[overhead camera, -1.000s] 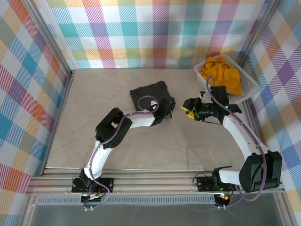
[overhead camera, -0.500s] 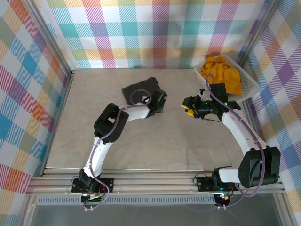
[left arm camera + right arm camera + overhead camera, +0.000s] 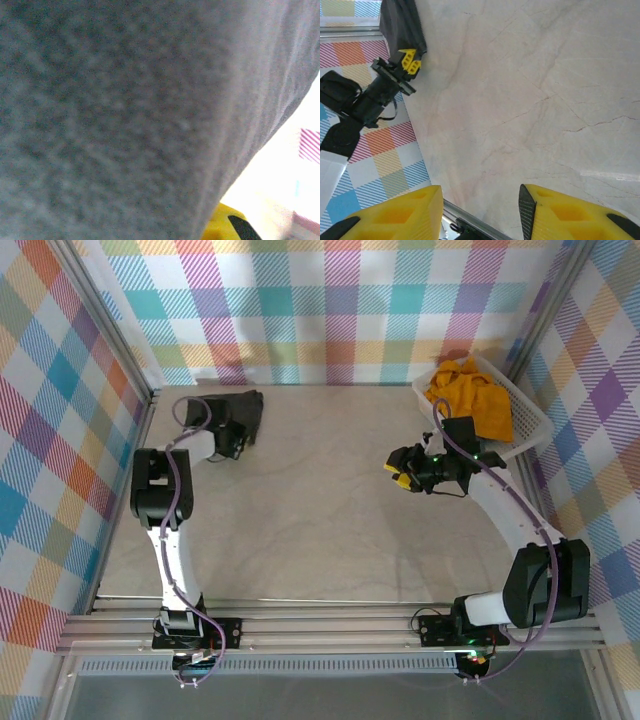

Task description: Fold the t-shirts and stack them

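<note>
The black t-shirt (image 3: 243, 408) lies folded in the far left corner of the table. My left gripper (image 3: 237, 432) is shut on its near edge. In the left wrist view dark grey fabric (image 3: 115, 110) presses against the lens, with one yellow fingertip (image 3: 226, 227) showing below it. The right wrist view shows the same shirt (image 3: 400, 25) with the left gripper (image 3: 409, 61) at its hem. The yellow t-shirt (image 3: 470, 398) is heaped in the white basket (image 3: 532, 422). My right gripper (image 3: 398, 468) (image 3: 480, 212) hovers open over bare table, nothing between its fingers.
The basket stands in the far right corner against the checked wall. Metal frame posts (image 3: 118, 340) and the checked walls close the table on three sides. The pale marbled tabletop (image 3: 320, 510) stretches between the two arms.
My left arm has swung from the table's middle to the far left corner, dragging the black t-shirt with it, and its jaws have shut. The right gripper has barely shifted.
</note>
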